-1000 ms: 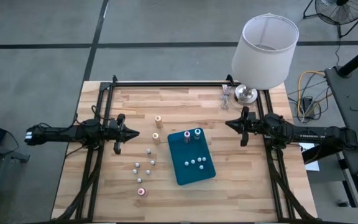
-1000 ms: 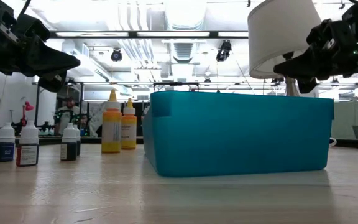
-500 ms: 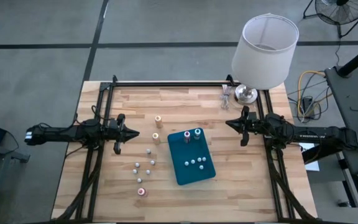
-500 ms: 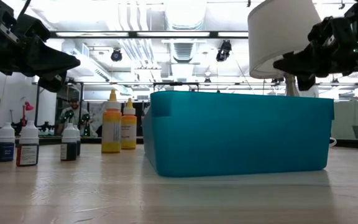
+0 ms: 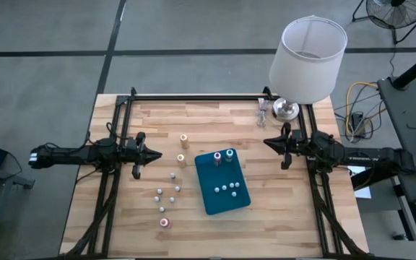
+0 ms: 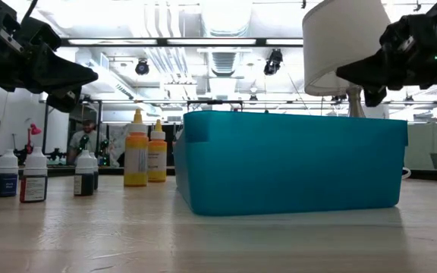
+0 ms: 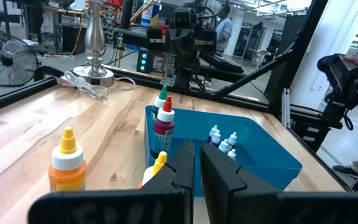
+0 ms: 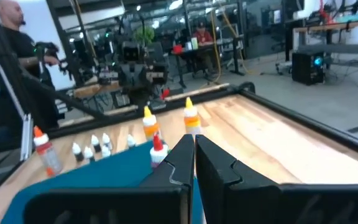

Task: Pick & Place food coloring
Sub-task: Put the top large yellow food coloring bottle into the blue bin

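Worktop (image 5: 280, 209): pale wood, framed by dark rails; a lamp (image 5: 305, 61) with a white shade stands at the far right corner.
Tray (image 5: 222, 184): teal, rectangular, a little right of the worktop's middle, slightly skewed to the edges.
Food coloring, in tray: two taller bottles (image 5: 224, 155) at the tray's far end; a cluster of small whitish ones (image 5: 227, 188) toward its near end.
Food coloring, outside tray: two orange-topped bottles (image 5: 183, 148) just beyond the tray's left far corner; a loose group of small whitish ones (image 5: 167, 191) between the tray and the left edge; one pink-topped bottle (image 5: 165, 223) nearest the front edge.
Left hand (image 5: 157, 155): clenched on nothing, held above the worktop at the left edge, pointing toward the middle; in the same place as a second ago.
Right hand (image 5: 267, 144): clenched on nothing, above the right edge near the lamp; it has shifted slightly, edging up and back from its earlier spot.
Change: only that small stir of the right arm; no bottle has moved.
Task standing: judged part done, several bottles remaining on the bare wood; neither hand is yet over one.
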`<control>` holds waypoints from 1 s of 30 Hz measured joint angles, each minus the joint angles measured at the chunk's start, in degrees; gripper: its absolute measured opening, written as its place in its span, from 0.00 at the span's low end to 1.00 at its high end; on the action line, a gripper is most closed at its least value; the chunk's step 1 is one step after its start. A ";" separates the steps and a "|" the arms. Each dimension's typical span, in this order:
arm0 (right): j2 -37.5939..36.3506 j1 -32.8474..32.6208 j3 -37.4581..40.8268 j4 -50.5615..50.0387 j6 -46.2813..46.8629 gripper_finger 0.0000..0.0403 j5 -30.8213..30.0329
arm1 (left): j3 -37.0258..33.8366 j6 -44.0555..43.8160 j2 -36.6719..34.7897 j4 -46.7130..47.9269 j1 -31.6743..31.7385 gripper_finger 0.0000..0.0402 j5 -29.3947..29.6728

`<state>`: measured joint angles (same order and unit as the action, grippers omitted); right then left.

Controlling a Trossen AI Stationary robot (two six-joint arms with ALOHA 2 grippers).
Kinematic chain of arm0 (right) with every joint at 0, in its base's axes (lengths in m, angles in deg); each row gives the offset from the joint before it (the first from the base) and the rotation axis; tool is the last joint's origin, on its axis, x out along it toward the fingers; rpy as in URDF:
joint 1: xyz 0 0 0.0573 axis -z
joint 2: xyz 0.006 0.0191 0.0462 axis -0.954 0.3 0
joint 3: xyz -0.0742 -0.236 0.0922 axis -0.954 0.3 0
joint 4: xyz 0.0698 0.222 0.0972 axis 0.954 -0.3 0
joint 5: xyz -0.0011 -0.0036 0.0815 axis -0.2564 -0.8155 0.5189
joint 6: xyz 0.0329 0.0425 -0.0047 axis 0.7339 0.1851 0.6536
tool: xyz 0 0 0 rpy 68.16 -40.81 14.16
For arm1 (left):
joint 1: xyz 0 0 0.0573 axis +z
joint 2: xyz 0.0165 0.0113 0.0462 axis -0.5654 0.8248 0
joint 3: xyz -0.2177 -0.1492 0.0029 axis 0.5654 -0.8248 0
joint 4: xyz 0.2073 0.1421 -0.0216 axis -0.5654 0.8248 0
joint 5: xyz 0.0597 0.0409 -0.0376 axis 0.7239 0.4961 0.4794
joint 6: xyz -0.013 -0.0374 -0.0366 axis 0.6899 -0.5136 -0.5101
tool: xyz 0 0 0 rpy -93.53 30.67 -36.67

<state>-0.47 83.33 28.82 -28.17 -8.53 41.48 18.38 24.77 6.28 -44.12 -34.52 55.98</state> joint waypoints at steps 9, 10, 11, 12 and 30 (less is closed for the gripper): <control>-7.68 -4.72 0.00 -7.09 0.00 0.02 0.03 | 0.01 0.00 0.00 0.00 0.02 0.00 0.00; -8.25 -5.22 0.00 -7.63 0.00 0.02 0.04 | 0.00 -0.01 0.01 0.00 0.00 0.00 0.00; -8.91 -5.71 0.00 -8.16 -0.02 0.02 0.03 | 0.02 0.01 -0.01 0.00 0.00 0.00 -0.01; -9.66 -6.23 0.00 -8.71 -0.02 0.02 0.04 | 0.01 -0.01 -0.01 0.00 0.01 0.00 0.00; -20.00 -10.30 0.00 -20.87 -0.02 0.02 0.02 | 0.00 -0.01 0.01 0.00 0.00 0.00 0.02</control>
<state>-20.47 73.03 28.82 -49.05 -8.55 41.50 18.38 24.76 6.29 -44.12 -34.52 56.00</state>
